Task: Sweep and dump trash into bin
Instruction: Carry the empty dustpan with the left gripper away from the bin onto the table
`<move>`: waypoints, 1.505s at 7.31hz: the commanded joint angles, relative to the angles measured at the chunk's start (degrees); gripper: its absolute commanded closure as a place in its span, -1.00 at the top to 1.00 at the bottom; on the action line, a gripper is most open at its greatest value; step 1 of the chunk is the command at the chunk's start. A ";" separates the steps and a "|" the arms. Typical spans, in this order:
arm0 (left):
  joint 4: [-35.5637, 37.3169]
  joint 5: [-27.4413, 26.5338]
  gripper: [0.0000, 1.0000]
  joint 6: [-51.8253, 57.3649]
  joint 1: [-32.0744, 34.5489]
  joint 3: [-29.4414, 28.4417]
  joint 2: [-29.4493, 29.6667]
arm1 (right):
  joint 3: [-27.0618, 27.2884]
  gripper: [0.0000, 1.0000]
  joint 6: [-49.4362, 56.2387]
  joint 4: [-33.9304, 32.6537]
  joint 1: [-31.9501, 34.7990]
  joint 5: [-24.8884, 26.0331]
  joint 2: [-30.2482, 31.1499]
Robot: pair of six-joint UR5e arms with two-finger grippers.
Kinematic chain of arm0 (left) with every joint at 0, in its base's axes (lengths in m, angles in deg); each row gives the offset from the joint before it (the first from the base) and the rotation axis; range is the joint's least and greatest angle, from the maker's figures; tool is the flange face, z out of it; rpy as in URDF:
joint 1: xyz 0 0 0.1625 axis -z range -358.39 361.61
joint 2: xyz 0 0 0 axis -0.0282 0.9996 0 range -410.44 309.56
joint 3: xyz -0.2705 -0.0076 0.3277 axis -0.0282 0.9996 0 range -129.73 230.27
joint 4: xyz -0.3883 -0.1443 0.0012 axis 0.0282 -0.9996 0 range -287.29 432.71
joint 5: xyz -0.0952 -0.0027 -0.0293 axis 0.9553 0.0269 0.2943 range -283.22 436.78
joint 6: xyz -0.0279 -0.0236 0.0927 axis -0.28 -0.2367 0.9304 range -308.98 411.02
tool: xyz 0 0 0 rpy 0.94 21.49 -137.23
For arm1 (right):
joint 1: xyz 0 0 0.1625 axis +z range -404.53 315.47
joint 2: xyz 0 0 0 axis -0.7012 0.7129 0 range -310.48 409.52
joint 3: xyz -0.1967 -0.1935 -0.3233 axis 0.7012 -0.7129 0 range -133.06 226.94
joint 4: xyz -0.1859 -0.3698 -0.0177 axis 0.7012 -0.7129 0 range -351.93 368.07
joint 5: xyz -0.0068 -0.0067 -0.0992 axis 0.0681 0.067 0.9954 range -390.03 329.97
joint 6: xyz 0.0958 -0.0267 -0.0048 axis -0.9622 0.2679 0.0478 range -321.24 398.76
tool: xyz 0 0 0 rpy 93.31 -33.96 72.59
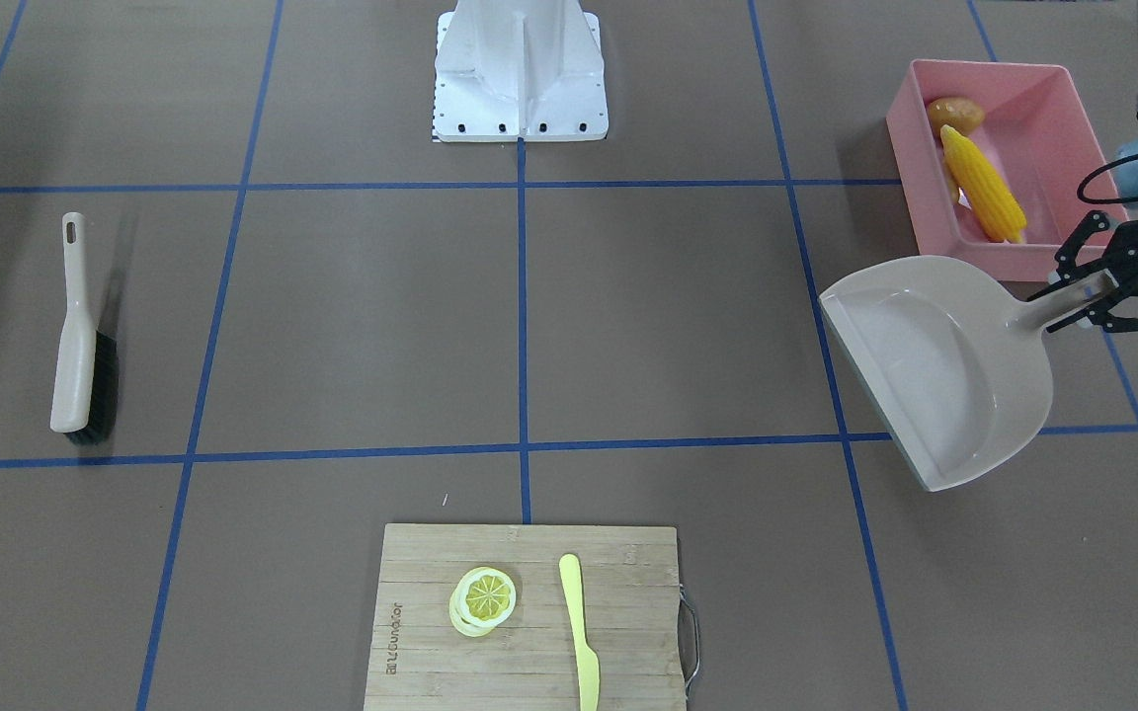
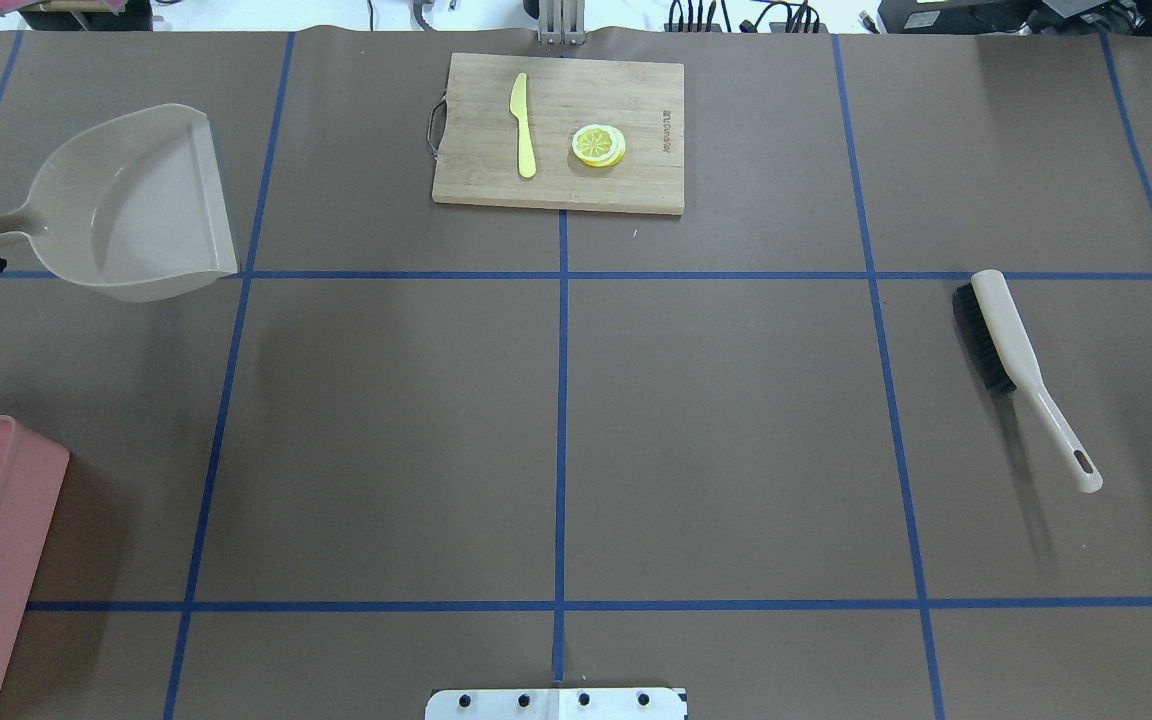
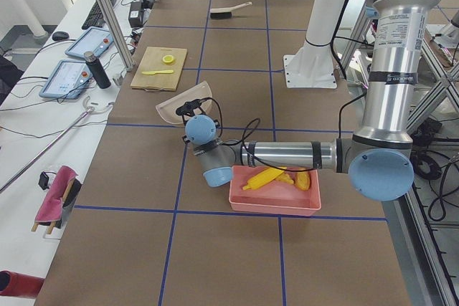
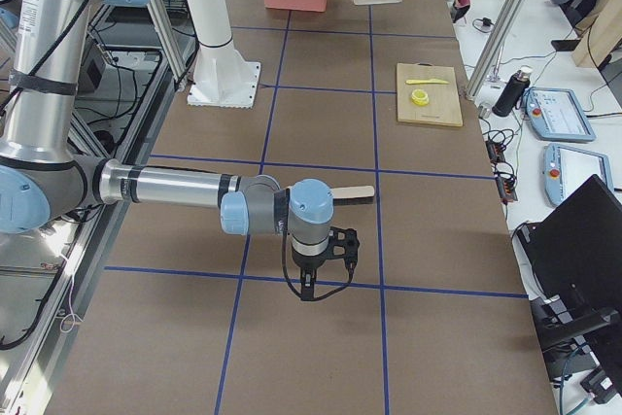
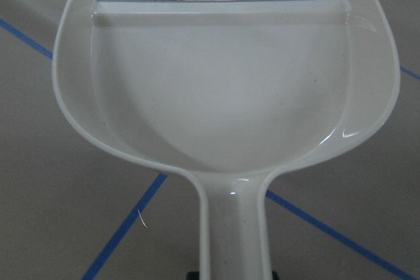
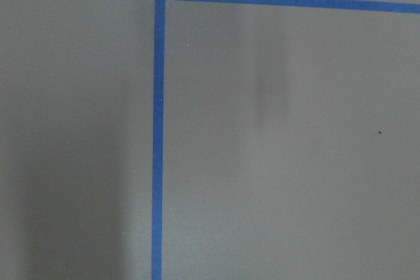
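Note:
The pink bin (image 1: 1053, 128) stands at the table's edge on my left side. In it lie the yellow corn cob (image 1: 984, 188) and the tan-brown potato (image 1: 956, 114). Only a tan sliver shows behind the corn; I cannot tell that it is the ginger root. The beige-grey dustpan (image 1: 934, 365) is held empty above the table in front of the bin. My left gripper (image 1: 1063, 301) is shut on its handle (image 5: 233, 227). My right gripper (image 4: 321, 279) hangs low over bare table, holding nothing visible; it is open.
A beige brush (image 1: 80, 336) with black bristles lies alone on my right side. A wooden cutting board (image 1: 628, 563) at the far edge carries a lemon slice (image 1: 483, 599) and a yellow-green knife (image 1: 579, 632). The white robot base (image 1: 520, 79) stands mid-table.

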 commanded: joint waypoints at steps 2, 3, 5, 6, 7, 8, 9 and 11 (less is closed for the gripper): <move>9.09 -5.10 -1.00 11.02 -4.36 -0.79 7.75 | -0.06 1.00 -0.12 0.00 0.00 -0.01 -0.02; 9.45 -9.03 -1.00 11.11 -7.88 -0.61 8.81 | -0.06 1.00 -0.12 0.00 0.00 -0.01 -0.02; 9.54 -14.15 -1.00 11.54 -15.26 0.44 8.74 | -0.06 1.00 -0.12 0.00 0.00 -0.01 -0.02; 9.54 -14.17 -1.00 12.24 -16.86 1.14 8.74 | 0.03 1.00 -0.12 0.00 0.00 -0.19 -0.02; 9.54 -14.60 -1.00 14.69 -18.18 0.71 8.82 | 0.03 1.00 -0.12 0.00 0.00 -0.36 -0.02; 9.46 -15.56 -1.00 14.71 -18.80 0.88 8.82 | -0.06 1.00 -0.12 0.00 0.00 -0.45 -0.02; 9.45 -15.75 -1.00 14.71 -20.11 0.80 9.00 | -0.06 1.00 -0.21 0.00 0.00 -0.37 -0.02; 9.45 -15.75 -1.00 14.53 -20.83 1.76 9.09 | -0.06 1.00 -0.21 0.00 0.00 -0.10 -0.10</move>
